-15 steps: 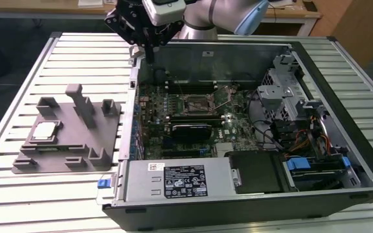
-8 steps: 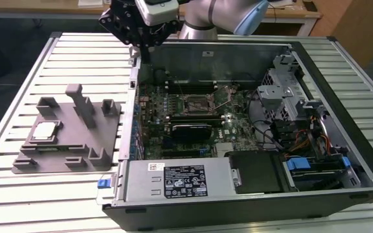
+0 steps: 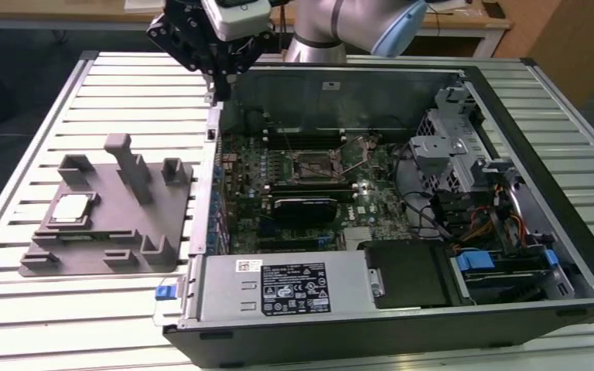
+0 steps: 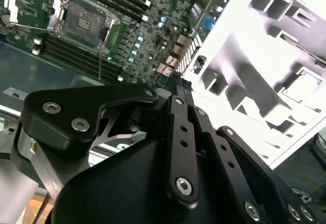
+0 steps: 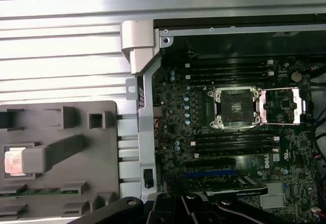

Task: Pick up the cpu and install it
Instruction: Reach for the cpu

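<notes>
Exterior view: the gripper [image 3: 217, 91] hangs above the rim of the open computer case [image 3: 586, 247], its jaws closed together and holding nothing. The cpu [image 3: 71, 209] lies in the grey holder tray [image 3: 101, 259] on the slatted metal table [image 3: 121, 85], well apart from the gripper. A printed label [image 3: 297, 287] covers the power supply [image 3: 225, 287].

cpu [image 5: 14, 162]: first wrist view, cut by picture edge, part hidden behind tray [image 5: 76, 127] post | gripper [image 5: 186, 203]: cut by edge | arm [image 3: 349, 27]: exterior view, cropped at top
</notes>
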`<state>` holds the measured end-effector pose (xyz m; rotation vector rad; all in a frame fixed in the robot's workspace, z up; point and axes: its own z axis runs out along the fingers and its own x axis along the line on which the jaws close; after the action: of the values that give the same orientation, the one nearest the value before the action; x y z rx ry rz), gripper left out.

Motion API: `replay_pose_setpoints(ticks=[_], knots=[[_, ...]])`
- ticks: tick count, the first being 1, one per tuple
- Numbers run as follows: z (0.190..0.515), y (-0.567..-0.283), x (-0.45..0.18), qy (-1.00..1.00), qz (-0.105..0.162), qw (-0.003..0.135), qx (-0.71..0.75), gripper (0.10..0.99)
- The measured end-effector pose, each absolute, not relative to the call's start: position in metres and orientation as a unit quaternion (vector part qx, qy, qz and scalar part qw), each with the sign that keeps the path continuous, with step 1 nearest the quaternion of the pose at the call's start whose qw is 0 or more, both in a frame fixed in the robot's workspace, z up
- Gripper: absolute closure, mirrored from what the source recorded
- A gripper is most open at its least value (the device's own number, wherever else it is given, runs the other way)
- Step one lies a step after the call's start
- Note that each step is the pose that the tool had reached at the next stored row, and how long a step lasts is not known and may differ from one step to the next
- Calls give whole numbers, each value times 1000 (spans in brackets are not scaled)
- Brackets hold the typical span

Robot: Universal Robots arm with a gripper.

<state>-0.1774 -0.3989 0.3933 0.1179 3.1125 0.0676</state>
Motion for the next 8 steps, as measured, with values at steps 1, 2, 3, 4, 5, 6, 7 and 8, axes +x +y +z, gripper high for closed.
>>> replay_pose_setpoints(ticks=[1,2,3,4,5,6,7,8], knots=[[393,-399,-179,999,22,13,38,980],[393,-399,-180,999,22,13,38,980],[393,-399,-182,999,22,13,38,980],[393,-399,-183,999,22,13,38,980],[393,-399,-184,999,22,13,38,980],[393,-399,-186,999,22,13,38,980],[393,-399,-187,999,22,13,38,980],[393,-399,-188,999,22,13,38,980]])
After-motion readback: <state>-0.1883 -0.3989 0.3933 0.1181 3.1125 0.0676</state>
